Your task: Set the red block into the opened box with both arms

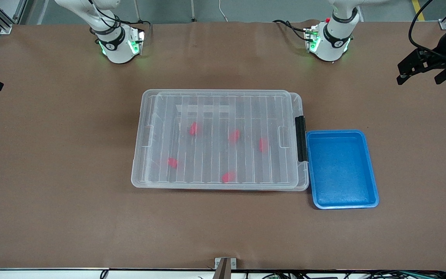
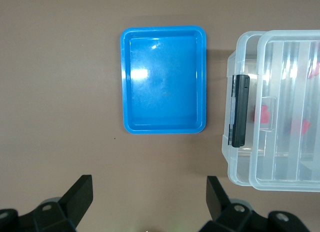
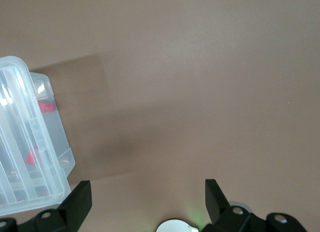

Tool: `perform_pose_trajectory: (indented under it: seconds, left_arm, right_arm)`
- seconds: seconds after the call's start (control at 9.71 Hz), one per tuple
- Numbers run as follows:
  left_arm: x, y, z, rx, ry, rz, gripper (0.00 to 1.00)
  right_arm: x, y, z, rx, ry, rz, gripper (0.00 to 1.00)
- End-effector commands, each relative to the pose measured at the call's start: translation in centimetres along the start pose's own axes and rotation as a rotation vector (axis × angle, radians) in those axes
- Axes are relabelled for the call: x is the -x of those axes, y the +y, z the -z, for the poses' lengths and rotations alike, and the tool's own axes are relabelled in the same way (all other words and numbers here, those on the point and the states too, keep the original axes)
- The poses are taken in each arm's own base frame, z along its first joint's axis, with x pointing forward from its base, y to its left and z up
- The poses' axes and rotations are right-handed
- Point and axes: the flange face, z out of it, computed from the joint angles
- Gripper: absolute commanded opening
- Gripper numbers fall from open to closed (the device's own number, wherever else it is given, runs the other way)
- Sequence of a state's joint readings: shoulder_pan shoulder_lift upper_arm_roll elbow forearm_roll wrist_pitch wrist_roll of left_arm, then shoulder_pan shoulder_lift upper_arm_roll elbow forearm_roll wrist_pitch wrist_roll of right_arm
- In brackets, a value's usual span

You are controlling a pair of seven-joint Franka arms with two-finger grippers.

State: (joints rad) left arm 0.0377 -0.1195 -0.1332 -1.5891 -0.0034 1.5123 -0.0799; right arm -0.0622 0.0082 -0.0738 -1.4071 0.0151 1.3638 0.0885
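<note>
The clear box [image 1: 145,116] stands mid-table with its ribbed lid [image 1: 246,116] lying on top, slightly shifted, and a black latch [image 1: 301,138] at the left arm's end. Several red blocks lie inside and show through the lid. My left gripper [image 1: 420,79] hangs open and empty over bare table at the left arm's end; in its wrist view the left gripper [image 2: 148,197] looks down on the blue tray and the latch [image 2: 239,111]. My right gripper [image 3: 148,197] is open and empty over bare table beside the box [image 3: 30,142], where a red block [image 3: 46,107] shows inside.
An empty blue tray [image 1: 339,166] sits against the latch end of the box, toward the left arm's end. Both arm bases stand at the table's back edge. Brown table surface surrounds the box and the tray.
</note>
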Motion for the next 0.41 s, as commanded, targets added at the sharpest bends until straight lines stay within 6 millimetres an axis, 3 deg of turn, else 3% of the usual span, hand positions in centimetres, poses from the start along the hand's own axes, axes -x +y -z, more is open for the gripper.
perform_pose_trajectory:
  seconds: [0.0, 0.31]
  left_arm:
    - [-0.15, -0.05, -1.2, -0.003, -0.027, -0.006, 1.0]
    - [-0.32, -0.06, -1.53, -0.003, -0.035, -0.007, 1.0]
  right_arm:
    - [-0.61, -0.14, 0.49, 0.044, 0.039, 0.01, 1.0]
    - [-0.56, -0.18, 0.45, 0.048, 0.034, 0.049, 1.0]
